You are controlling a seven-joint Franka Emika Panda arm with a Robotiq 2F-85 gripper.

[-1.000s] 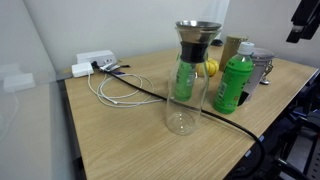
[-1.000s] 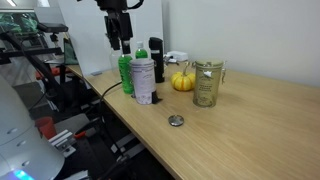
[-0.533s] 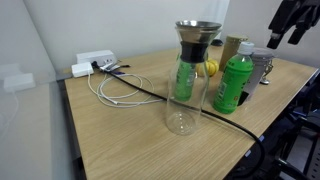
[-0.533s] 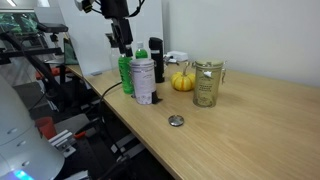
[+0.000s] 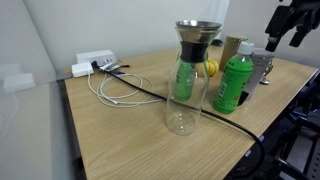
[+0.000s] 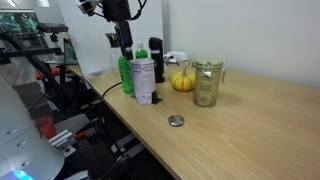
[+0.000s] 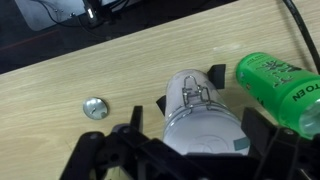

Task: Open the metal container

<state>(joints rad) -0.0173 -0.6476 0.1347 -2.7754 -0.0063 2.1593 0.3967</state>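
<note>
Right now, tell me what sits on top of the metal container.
A round grey lid with a metal clasp at its edge covers the metal container. The contents are hidden under it.

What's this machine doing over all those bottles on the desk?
A robot arm holds its tool open in the air above a small metal container. The container stands on the table right beside a green bottle. The tool is not touching the container, and the lid looks to be on, so nothing has been opened yet. In the wrist view the container sits between the tool's two fingers, as if lined up for a grab.
</note>
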